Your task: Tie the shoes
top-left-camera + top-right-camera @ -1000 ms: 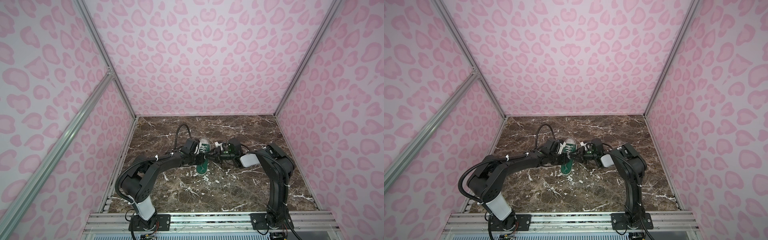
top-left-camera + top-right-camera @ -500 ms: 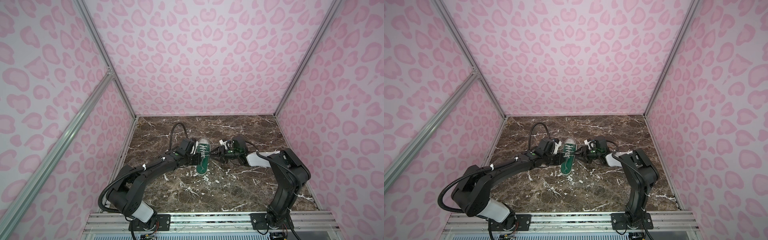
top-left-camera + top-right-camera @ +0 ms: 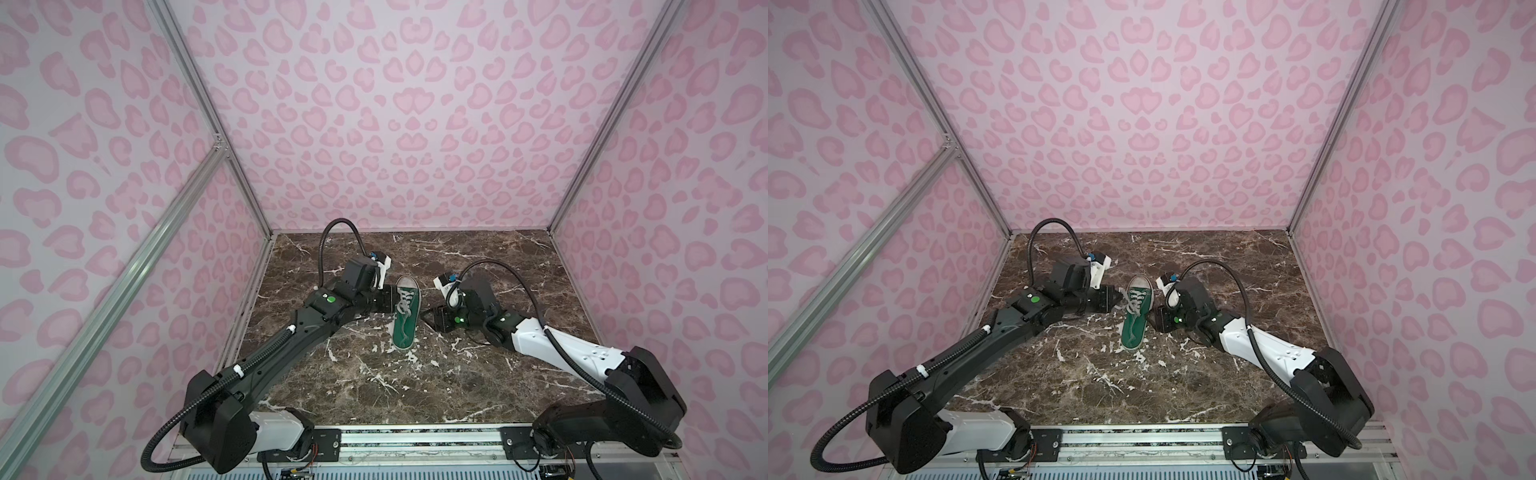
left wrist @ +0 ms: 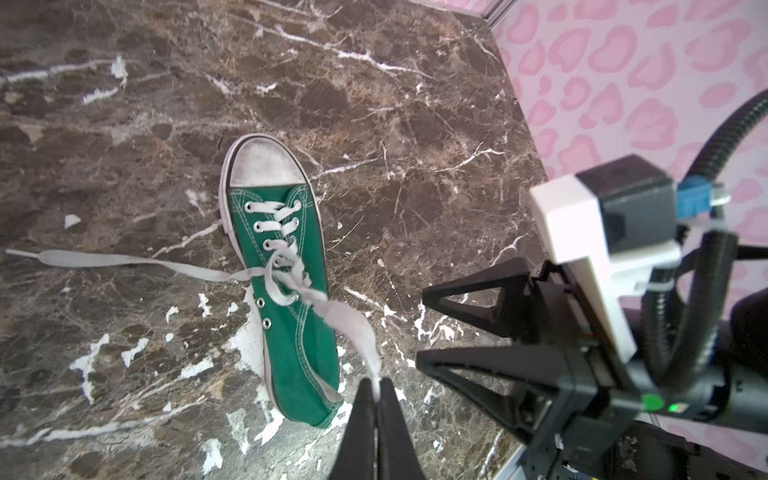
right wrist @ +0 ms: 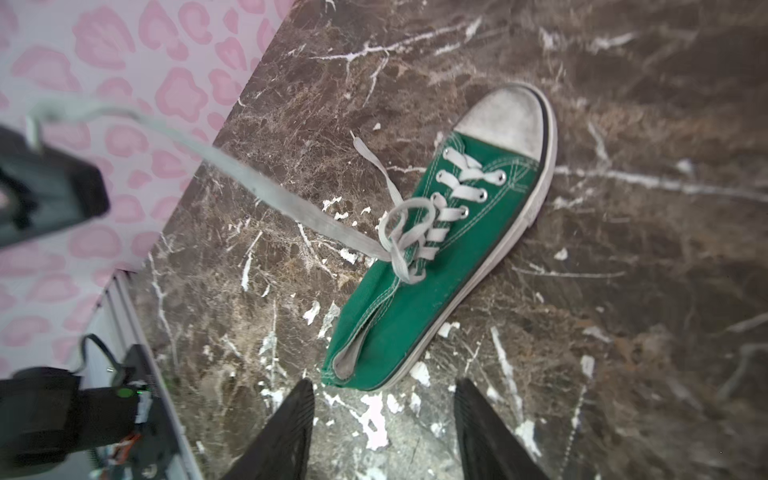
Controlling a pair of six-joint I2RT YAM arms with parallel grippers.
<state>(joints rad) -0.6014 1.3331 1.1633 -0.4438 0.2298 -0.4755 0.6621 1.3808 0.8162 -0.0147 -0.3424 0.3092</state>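
From my console I count one shoe (image 3: 405, 328), two grippers and two white lace strands. The shoe is a small green canvas low-top with a scuffed white toe cap, a white sole edge and metal eyelets. It lies on its sole near the middle of the brown marble floor (image 3: 478, 374), toe at 12 o'clock and heel at 6 in both top views. Its laces cross through the eyelets nearest the toe and meet in a loose loop (image 5: 409, 226) at mid-tongue. My left gripper (image 4: 377, 386) sits at the shoe's 9 o'clock, jaws closed tight on one strand, the pinched lace (image 4: 349, 322), which rises off the shoe. The free lace (image 4: 83, 259) lies flat on the marble. My right gripper (image 5: 383, 386) sits at about 3 o'clock, jaws spread wide with nothing between them
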